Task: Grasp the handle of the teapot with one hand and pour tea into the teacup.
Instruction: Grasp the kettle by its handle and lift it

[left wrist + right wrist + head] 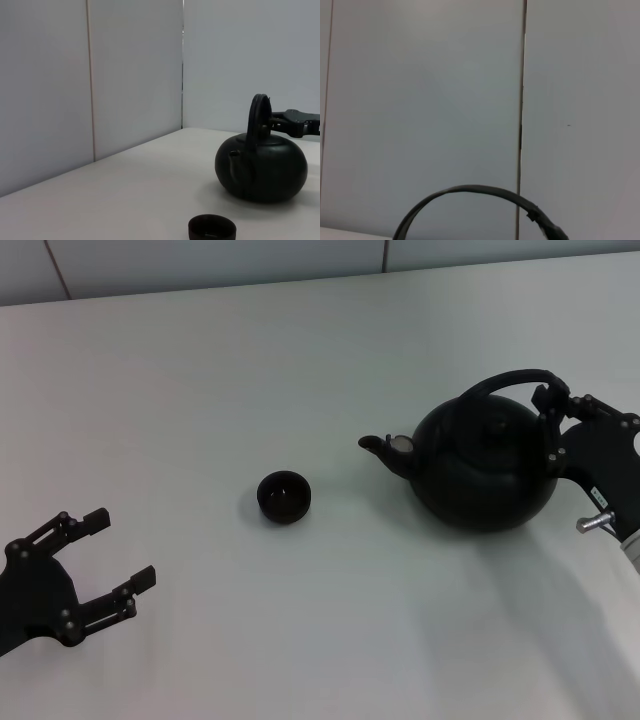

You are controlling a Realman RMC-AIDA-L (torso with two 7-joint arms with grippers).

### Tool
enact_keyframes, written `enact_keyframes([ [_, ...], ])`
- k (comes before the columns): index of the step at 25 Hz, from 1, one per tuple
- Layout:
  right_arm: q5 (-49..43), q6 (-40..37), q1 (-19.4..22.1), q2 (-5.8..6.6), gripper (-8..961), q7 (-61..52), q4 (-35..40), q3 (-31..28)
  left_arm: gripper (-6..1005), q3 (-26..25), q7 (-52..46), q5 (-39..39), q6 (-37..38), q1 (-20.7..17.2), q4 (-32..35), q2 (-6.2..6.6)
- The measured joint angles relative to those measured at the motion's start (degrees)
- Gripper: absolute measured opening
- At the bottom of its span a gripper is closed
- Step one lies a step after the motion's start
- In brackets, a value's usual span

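Observation:
The matte-black teapot (480, 465) stands on the white table (300, 370) at the right, its spout pointing left toward the teacup (283, 496). The small dark teacup stands upright near the table's middle. The arched handle (505, 381) stands upright over the lid. My right gripper (548, 426) is at the handle's right end, its fingers closing on it. The left wrist view shows the teapot (262, 167), the handle (259, 115) and the teacup (212, 230). The right wrist view shows only the handle's arch (470, 190). My left gripper (125, 547) is open and empty at the front left.
Grey wall panels (135, 75) stand behind the table's far edge. Bare white tabletop lies between the left gripper and the teacup.

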State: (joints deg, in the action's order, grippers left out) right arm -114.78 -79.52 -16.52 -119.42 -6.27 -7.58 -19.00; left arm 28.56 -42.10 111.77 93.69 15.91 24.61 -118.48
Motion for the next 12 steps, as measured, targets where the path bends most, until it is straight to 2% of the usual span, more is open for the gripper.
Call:
enact_keyframes([
  [6,0.0,-0.6,-0.7,0.01,102,0.0,-0.6,-1.5,851,0.0,0.0,0.0,0.0,0.0,-0.1,0.01],
  [12,0.0,-0.3,-5.4,0.27,94,-3.3,1.2,-2.1,851,0.0,0.2,-0.7,0.0,0.3,-0.8,0.06],
])
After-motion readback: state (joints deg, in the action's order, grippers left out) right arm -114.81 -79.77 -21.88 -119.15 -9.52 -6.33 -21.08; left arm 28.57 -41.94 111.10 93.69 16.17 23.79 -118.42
